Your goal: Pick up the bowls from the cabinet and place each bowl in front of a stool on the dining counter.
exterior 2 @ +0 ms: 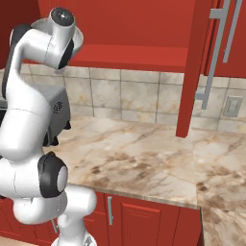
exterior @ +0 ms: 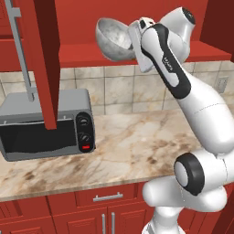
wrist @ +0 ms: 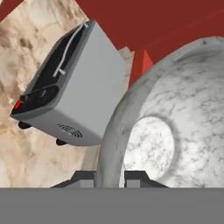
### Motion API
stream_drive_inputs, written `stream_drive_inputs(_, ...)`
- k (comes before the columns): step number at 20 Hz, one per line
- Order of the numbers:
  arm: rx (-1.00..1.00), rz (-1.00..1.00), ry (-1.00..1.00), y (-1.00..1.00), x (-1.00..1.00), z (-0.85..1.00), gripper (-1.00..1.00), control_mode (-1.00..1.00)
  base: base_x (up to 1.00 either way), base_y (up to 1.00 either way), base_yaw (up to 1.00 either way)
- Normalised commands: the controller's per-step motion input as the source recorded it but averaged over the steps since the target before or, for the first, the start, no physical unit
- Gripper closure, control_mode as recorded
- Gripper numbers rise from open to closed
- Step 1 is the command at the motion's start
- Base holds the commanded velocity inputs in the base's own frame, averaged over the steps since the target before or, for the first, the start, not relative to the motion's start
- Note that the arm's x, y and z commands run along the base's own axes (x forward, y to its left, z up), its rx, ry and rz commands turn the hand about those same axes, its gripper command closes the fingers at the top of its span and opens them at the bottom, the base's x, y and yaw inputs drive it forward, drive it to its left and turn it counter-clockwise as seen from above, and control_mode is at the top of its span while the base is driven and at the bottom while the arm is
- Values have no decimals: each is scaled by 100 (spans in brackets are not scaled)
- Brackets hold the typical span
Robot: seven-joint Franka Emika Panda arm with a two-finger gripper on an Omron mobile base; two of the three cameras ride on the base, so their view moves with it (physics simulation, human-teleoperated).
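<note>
Item: gripper [wrist: 109, 177], fingers clamped on the rim of the marbled bowl [exterior: 112, 39], held tilted in front of the cabinet shelf [exterior: 87, 55], to the right of the toaster oven [exterior: 43, 121]. Handling: withdraw slowly, clear the door [exterior: 43, 64].

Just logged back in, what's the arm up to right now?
The hand is shut on the rim of the marbled bowl, a finger on each side of the wall, and holds it tipped on its side in front of the red cabinet shelf, above the wall counter and to the right of the toaster oven. The cabinet door hangs open. The bowl is not yet on the dining counter.
</note>
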Motion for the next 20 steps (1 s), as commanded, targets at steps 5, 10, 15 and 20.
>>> stream_drive_inputs(5,0,-2,0,-5,-70,0,100,-100,0,0,0)
stream_drive_inputs(10,-3,-7,-1,-4,-92,17,100,-100,0,0,0)
stream_drive_inputs(15,-13,-13,15,-2,-79,2,100,-100,0,0,0)
stream_drive_inputs(20,-19,-14,33,-10,-63,-16,100,-100,0,0,0)
